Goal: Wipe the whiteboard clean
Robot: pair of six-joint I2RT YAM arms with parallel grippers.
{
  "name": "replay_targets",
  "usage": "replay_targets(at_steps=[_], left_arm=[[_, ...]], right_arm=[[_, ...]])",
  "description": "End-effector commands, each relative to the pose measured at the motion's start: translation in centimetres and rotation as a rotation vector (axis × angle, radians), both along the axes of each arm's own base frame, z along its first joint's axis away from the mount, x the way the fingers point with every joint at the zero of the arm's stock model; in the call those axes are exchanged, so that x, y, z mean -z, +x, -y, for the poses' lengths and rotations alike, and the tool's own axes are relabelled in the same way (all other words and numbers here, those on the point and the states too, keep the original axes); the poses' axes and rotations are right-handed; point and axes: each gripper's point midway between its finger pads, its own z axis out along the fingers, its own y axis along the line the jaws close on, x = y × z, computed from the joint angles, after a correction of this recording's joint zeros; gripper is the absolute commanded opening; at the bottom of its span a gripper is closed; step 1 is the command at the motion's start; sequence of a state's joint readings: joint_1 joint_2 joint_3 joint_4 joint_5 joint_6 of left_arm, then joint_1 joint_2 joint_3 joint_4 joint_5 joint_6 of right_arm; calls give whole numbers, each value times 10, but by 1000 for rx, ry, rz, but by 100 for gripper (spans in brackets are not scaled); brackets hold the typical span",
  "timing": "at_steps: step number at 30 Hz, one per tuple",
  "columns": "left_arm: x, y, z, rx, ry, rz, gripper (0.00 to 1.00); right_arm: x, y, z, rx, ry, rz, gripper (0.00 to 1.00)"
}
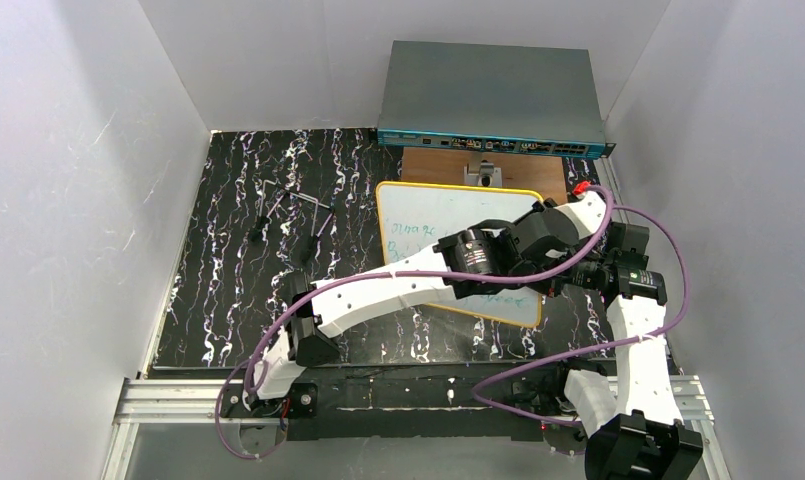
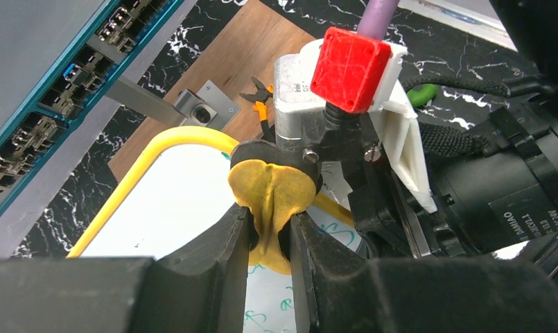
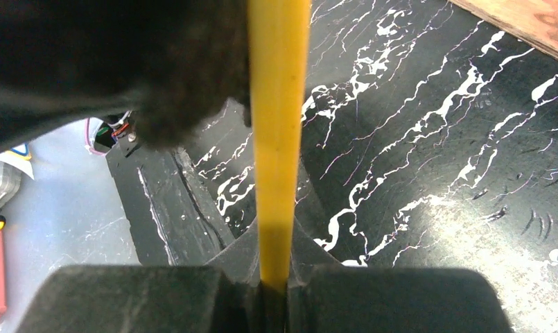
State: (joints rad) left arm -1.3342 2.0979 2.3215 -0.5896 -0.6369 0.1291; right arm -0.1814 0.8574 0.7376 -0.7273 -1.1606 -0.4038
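The whiteboard (image 1: 428,215), white with a yellow rim, is held up above the black marbled mat and carries green-blue writing on its left and lower parts. My left gripper (image 1: 540,236) reaches across the board and is shut on a yellow eraser pad (image 2: 272,191) with a black back. It holds the pad over the board (image 2: 172,208) near the far rim, and green marks (image 2: 276,305) show below the pad. My right gripper (image 3: 276,270) is shut on the board's yellow rim (image 3: 277,139), at the board's right edge (image 1: 558,283).
A grey network switch (image 1: 488,95) stands at the back, with a brown wooden board (image 1: 433,165) in front of it. Small metal tools (image 1: 298,215) lie on the mat to the left. Orange-handled pliers (image 2: 262,97) lie on the wooden board. White walls enclose the space.
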Motion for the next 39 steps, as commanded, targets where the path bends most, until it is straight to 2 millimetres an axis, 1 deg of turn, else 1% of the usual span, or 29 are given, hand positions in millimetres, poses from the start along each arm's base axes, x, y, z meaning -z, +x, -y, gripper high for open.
replay_targets(at_steps=[1,3,6,8,10,12,15,18,19,21,23,25,27,29,32,34,35,39], left_arm=[[-87,26,-9,-84,-367,61,0],[-97,30,-15,-96,-447,40,0],[-105,31,-24,-100,-489,39,0],[-103,29,-30,-99,-472,33,0],[-97,25,-39,-97,-430,21,0],[-84,19,-50,-82,-372,-3,0],[-65,7,-75,-82,-352,-52,0],[-52,-7,-108,-94,-358,-85,0],[-42,-11,-119,-100,-349,-100,0],[-43,-19,-142,-113,-384,-119,0],[-48,-24,-159,-120,-443,-144,0],[-55,-29,-167,-111,-527,-187,0],[-62,-33,-163,-76,-617,-224,0],[-70,-36,-153,-27,-688,-249,0],[-78,-37,-127,42,-761,-285,0],[-82,-38,-109,88,-778,-304,0],[-89,-37,-99,115,-798,-303,0],[-98,-31,-70,176,-830,-340,0]], right_arm=[[-26,-8,-12,-116,53,167,1],[-25,-8,-12,-114,51,164,1],[-25,-8,-12,-114,49,168,1],[-25,-8,-12,-113,49,167,1],[-25,-8,-12,-113,49,167,1],[-25,-8,-12,-112,47,167,1],[-26,-9,-12,-113,49,171,1],[-28,-10,-13,-118,54,175,1],[-28,-10,-13,-120,55,175,1],[-29,-10,-13,-123,56,175,1],[-29,-11,-14,-128,56,177,1],[-28,-12,-15,-134,56,178,1],[-27,-12,-16,-139,55,173,1],[-26,-12,-17,-144,54,172,1],[-26,-13,-19,-153,56,171,1],[-25,-13,-19,-156,57,166,1],[-25,-13,-19,-156,56,165,1],[-24,-14,-19,-155,50,172,1]])
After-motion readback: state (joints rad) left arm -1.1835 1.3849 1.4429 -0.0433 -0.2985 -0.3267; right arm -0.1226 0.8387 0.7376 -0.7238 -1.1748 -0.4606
